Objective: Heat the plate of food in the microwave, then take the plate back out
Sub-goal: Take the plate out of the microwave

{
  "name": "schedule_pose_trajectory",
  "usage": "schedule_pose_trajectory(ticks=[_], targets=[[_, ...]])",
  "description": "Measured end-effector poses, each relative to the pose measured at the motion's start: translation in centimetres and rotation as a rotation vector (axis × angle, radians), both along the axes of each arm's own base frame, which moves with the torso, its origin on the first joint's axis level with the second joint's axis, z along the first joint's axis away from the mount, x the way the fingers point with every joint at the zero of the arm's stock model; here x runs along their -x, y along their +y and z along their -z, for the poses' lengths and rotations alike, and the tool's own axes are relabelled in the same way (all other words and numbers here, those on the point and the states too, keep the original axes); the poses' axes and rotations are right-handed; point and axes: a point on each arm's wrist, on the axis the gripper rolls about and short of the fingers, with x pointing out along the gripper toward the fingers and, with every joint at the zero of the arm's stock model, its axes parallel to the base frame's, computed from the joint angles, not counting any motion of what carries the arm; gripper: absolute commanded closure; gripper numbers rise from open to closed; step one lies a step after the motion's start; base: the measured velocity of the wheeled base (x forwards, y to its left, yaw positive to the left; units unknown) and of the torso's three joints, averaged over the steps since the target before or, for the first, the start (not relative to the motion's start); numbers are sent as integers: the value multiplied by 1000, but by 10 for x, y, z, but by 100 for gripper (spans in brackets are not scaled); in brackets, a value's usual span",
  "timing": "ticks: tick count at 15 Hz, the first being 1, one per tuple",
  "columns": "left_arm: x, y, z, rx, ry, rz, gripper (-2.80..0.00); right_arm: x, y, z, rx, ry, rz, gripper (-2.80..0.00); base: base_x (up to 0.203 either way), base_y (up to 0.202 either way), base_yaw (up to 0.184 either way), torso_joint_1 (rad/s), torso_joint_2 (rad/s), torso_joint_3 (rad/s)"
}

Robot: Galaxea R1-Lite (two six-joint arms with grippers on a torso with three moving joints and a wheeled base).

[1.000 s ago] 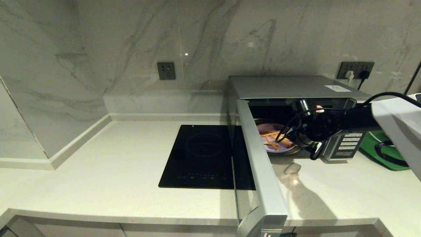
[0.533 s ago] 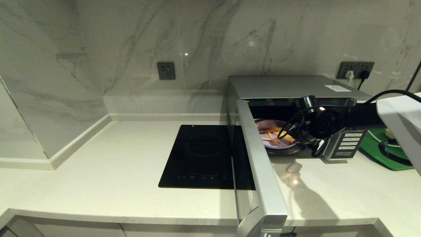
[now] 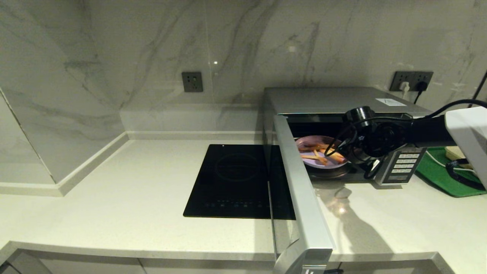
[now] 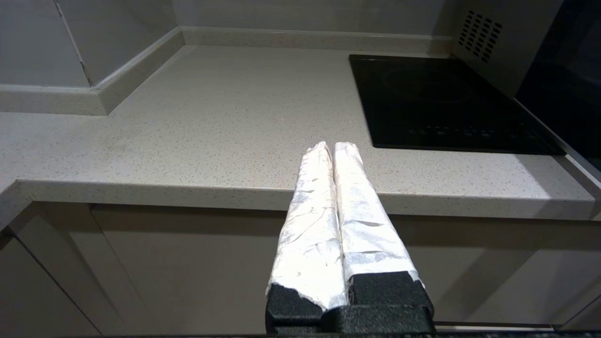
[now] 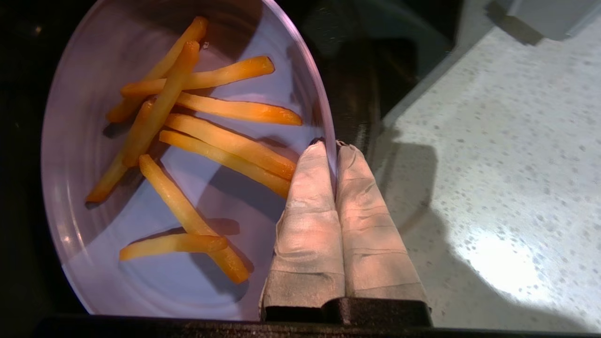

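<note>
Right gripper, centre frame, pinches the rim of the plate of food inside the microwave. Plate: stiff, light, probably slippery; loose fries may slide. Left gripper closed, empty.

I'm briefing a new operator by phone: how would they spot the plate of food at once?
Find the silver-grey microwave at the counter's right, its door swung open. Just inside the opening, the right gripper is shut on the rim of the plate of food. It is round and pale lavender with orange fries, unlike the flat black cooktop and green tray.
</note>
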Motion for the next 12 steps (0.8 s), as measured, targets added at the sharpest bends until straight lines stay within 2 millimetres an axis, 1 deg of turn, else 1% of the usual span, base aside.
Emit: schedule_pose_trajectory(ticks=[3,6,9,12], targets=[[0,0,0,0,0,0,0,9,-7,-5,-18,18,28,0,0,0,0,0,0,0],[0,0,0,0,0,0,0,25,-11,-14,-31,27,32,0,0,0,0,0,0,0],[0,0,0,-1,0,0,0,50,-16,-29,-48,24,23,0,0,0,0,0,0,0],[0,0,0,0,0,0,0,85,-24,-43,-63,32,20,0,0,0,0,0,0,0]])
